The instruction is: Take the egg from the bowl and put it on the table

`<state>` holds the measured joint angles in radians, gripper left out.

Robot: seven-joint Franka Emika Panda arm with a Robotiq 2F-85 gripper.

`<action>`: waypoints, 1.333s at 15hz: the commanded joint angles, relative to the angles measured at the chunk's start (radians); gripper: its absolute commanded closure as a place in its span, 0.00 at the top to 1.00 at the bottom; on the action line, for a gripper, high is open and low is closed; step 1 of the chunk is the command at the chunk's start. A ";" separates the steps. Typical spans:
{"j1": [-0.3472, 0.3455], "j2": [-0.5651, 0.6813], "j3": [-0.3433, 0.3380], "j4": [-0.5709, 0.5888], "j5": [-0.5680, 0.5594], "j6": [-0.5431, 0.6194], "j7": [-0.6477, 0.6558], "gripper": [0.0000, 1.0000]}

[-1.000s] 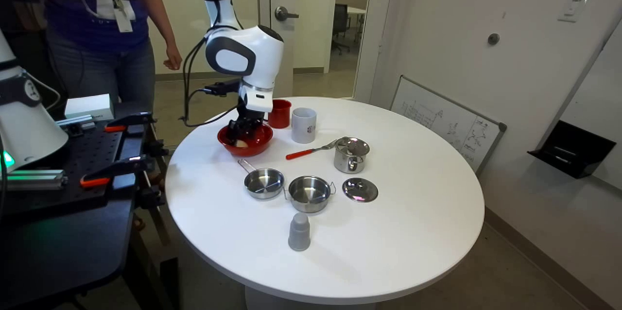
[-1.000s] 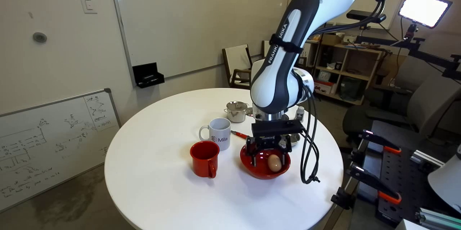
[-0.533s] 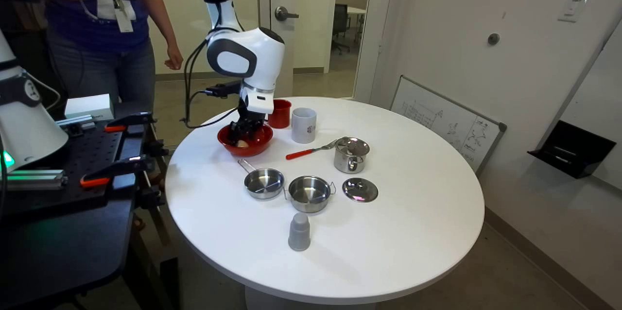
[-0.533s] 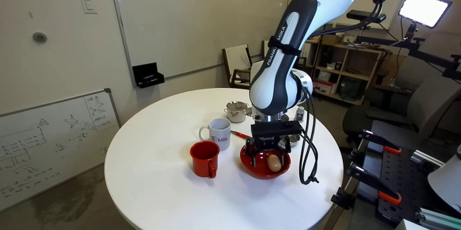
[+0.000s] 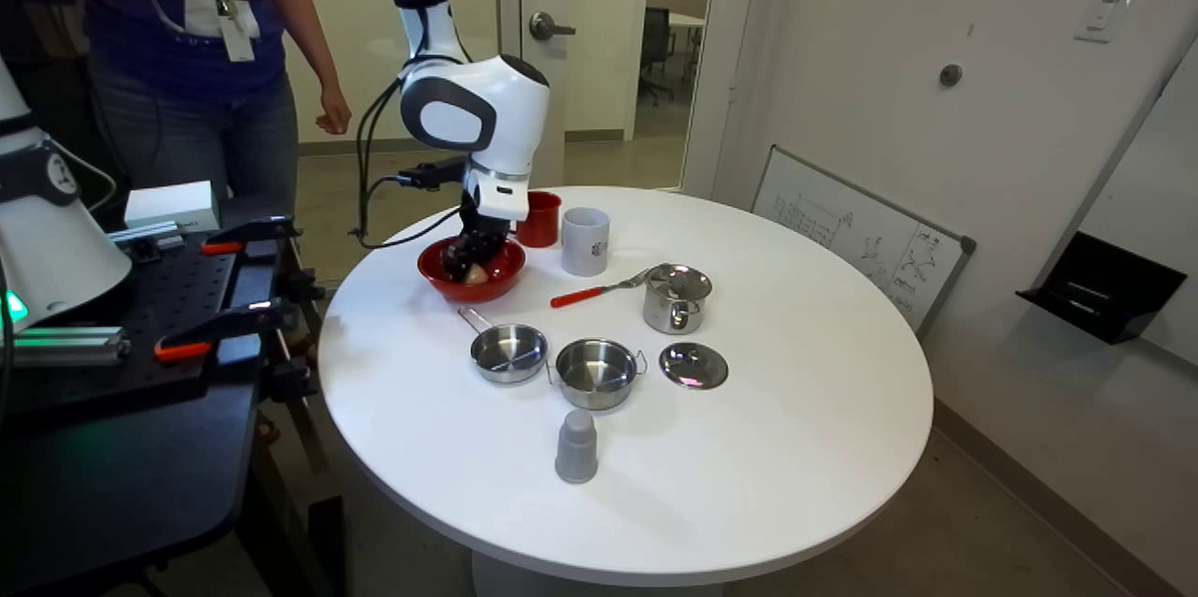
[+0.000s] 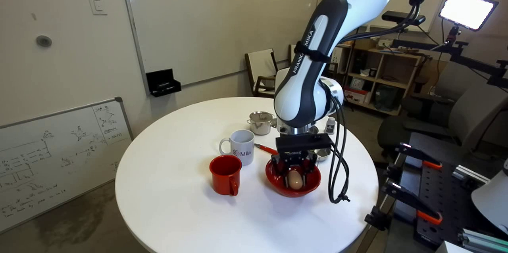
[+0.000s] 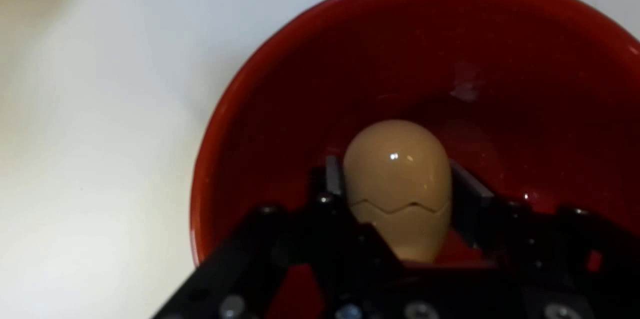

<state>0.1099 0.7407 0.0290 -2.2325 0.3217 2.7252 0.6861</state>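
Observation:
The egg, tan with a zigzag crack line, is inside the red bowl in the wrist view. My gripper reaches down into that bowl and is closing on the egg, with one finger pad by its left side and the other along its right. In an exterior view the egg shows between the two fingertips, low in the bowl. Another exterior angle shows only part of the egg below the dark fingers. The bowl stands on the round white table.
Close to the bowl are a red mug and a white mug. A red-handled utensil, a small steel pan, an open steel pot, another pot, a lid and a grey bottle are spread farther along the table.
The jaws are coming together on the egg from wide apart. The egg has shifted slightly toward the middle of the bowl, while the arm has moved only a little.

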 commanded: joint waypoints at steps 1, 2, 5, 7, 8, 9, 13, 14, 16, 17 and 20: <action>0.022 0.009 -0.014 0.014 0.008 -0.002 -0.005 0.36; 0.023 0.009 -0.015 0.015 0.007 -0.003 -0.005 0.37; 0.025 0.004 -0.014 0.012 0.008 -0.002 -0.006 0.23; 0.038 -0.021 -0.019 -0.006 0.003 0.004 -0.001 0.23; 0.044 -0.030 -0.021 -0.011 0.000 0.006 0.001 0.23; 0.062 -0.050 -0.032 -0.024 -0.010 0.008 0.010 0.23; 0.116 -0.118 -0.061 -0.055 -0.041 0.009 0.020 0.23; 0.130 -0.139 -0.069 -0.064 -0.050 0.007 0.023 0.23; 0.174 -0.180 -0.110 -0.080 -0.088 -0.005 0.050 0.23; 0.190 -0.199 -0.134 -0.086 -0.113 -0.013 0.065 0.23; 0.223 -0.239 -0.202 -0.096 -0.201 -0.031 0.115 0.23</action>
<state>0.2898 0.5679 -0.1033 -2.2898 0.2017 2.7198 0.7403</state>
